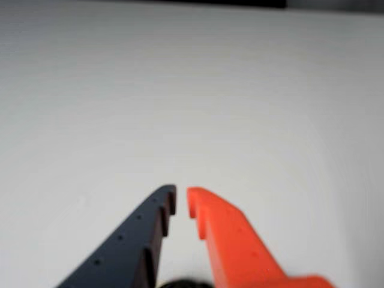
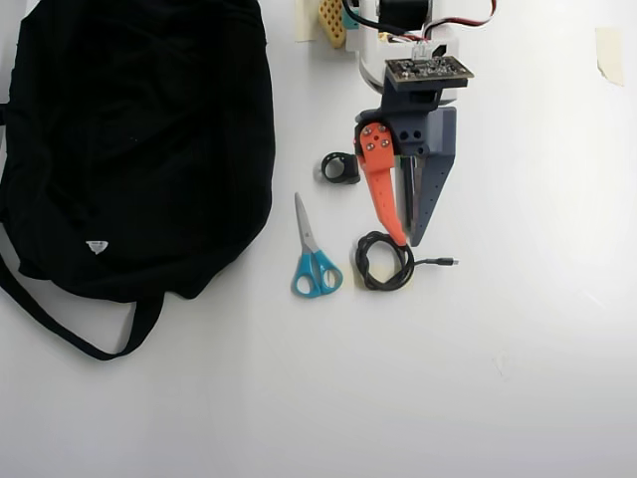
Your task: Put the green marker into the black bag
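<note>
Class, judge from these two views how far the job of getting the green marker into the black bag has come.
Not finished: the green marker still lies on the table, mostly hidden beneath the gripper in the top view. In hand: nothing; the pincer is nearly shut and empty above the coiled cable. Scissors lie untouched. Left: picking up the marker and putting it into the black bag.
</note>
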`<state>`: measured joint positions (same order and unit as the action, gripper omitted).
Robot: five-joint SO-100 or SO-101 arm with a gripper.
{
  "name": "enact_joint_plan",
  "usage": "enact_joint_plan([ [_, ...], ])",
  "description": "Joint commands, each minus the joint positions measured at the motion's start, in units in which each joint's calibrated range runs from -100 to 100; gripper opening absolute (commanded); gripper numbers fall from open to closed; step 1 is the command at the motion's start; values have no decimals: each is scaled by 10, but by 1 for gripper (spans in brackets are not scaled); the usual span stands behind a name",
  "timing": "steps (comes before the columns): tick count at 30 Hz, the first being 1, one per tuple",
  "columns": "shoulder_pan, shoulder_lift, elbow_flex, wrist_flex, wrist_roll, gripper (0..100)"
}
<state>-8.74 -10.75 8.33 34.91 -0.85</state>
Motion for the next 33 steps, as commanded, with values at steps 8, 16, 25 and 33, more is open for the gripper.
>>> enact_joint_plan([
  [8, -37, -17, -120, 244, -2, 2],
  [16, -30, -17, -129, 366, -49, 2],
  [25, -31, -16, -129, 442, -72, 2],
  [33, -37, -15, -120, 510, -72, 2],
])
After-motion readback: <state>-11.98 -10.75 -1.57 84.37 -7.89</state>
